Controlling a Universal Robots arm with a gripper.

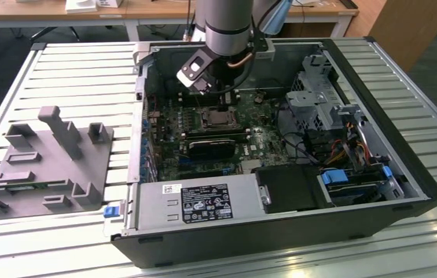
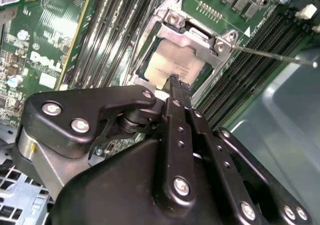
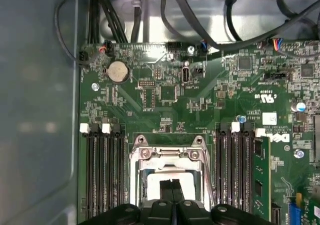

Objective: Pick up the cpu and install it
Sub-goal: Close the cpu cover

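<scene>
Open computer case (image 1: 280, 243) lying on slatted table (image 1: 72, 75). Grey fixture (image 1: 44, 162) by the table's edge at the exterior view's left. Motherboard (image 3: 165, 100) on case floor. Socket frame (image 2: 192, 35) mid-board, cpu (image 2: 162, 65) seated inside it. Gripper (image 2: 175, 80) fingers pressed together, tips over the cpu's silver top; contact unclear.

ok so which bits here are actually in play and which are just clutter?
In play: gripper, shut, tips at the cpu; cpu lying in the socket frame.
Just lying about: grey fixture outside the case, power supply, memory stick, coin cell.
</scene>
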